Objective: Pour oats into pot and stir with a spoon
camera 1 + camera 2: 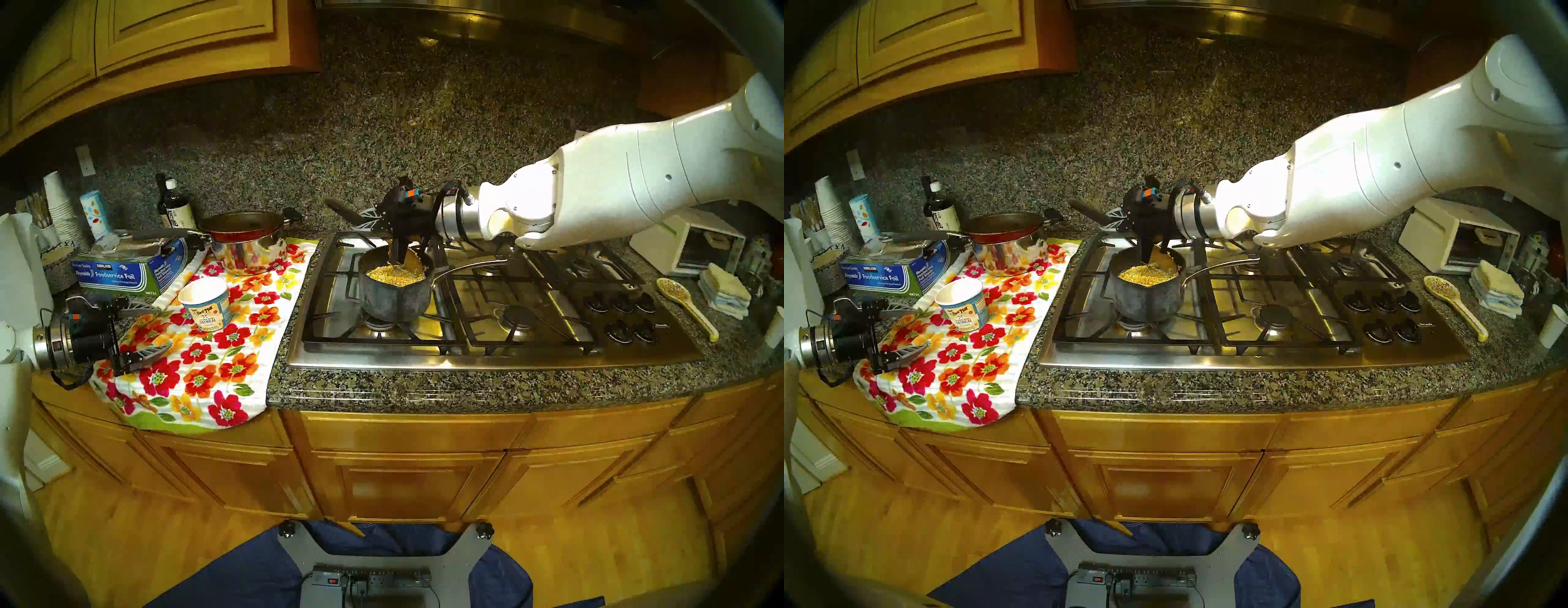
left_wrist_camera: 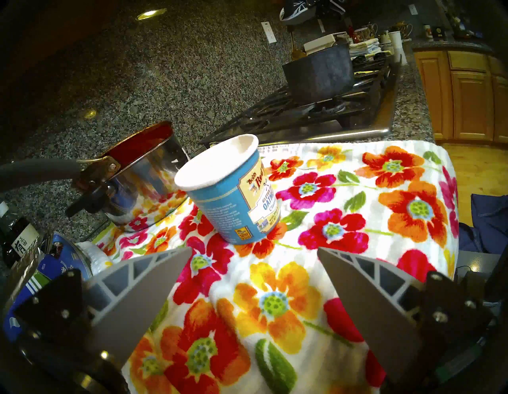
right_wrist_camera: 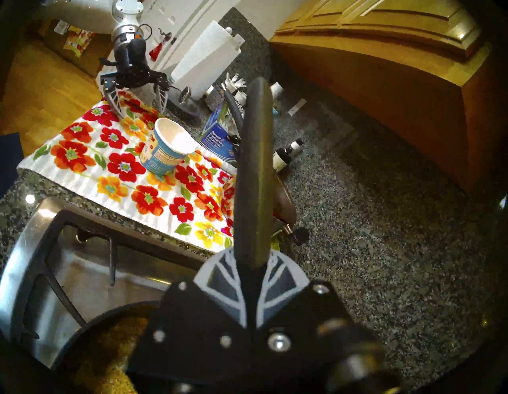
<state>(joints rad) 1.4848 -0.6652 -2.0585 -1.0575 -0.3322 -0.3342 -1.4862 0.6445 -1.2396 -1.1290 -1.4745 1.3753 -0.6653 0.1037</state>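
The dark grey pot (image 1: 394,297) stands on the front left burner, its silver handle pointing right. The oats (image 1: 395,274) lie inside it as a loose tan-yellow mass. My right gripper (image 1: 370,215) hovers over the pot's far rim, shut on the spoon's black handle (image 1: 339,208), which sticks out up and left. The handle also shows in the right wrist view (image 3: 254,165). The spoon's lower part reaches down into the pot, and its tan bowl shows against the far inner wall. The white Oatmeal cup (image 1: 205,303) stands upright on the floral towel and looks empty. My left gripper (image 1: 148,331) is open and empty, left of the cup (image 2: 233,192).
A shiny steel pot with a red pan (image 1: 244,246) stands behind the cup. A foil box (image 1: 127,271) and a dark bottle (image 1: 174,208) are at the back left. The floral towel (image 1: 203,373) hangs over the counter edge. A speckled spoon rest (image 1: 683,305) and a toaster oven (image 1: 687,246) are right of the stove (image 1: 509,352).
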